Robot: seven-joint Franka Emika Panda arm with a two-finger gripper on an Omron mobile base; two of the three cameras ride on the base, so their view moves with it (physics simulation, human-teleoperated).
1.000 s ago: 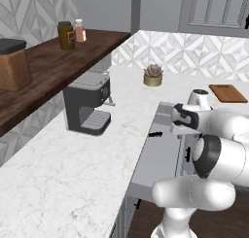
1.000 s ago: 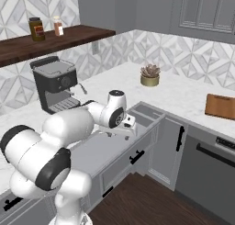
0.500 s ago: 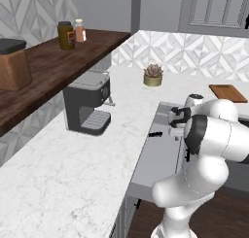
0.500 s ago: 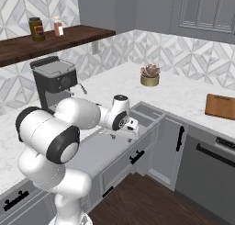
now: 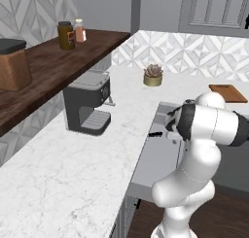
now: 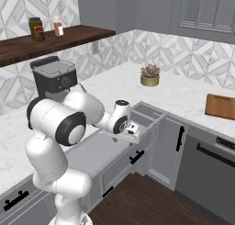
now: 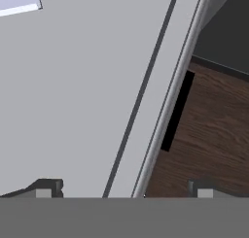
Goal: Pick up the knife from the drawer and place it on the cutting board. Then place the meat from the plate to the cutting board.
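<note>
Grey drawer (image 5: pixel 155 159) stands pulled out from the surface (image 5: pixel 73 174); knife (image 5: pixel 155 133) lies inside at its far end — black handle visible, long axis roughly across the drawer. Pincer (image 6: pixel 133 130) spread wide, empty, over the drawer front. Board (image 6: pixel 221 106) well apart.

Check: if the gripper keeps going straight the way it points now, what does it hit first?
Likely the drawer: the open gripper looks down at its flat grey floor and front edge. The right fingertip sits over the wooden floor beyond; depth unclear.
</note>
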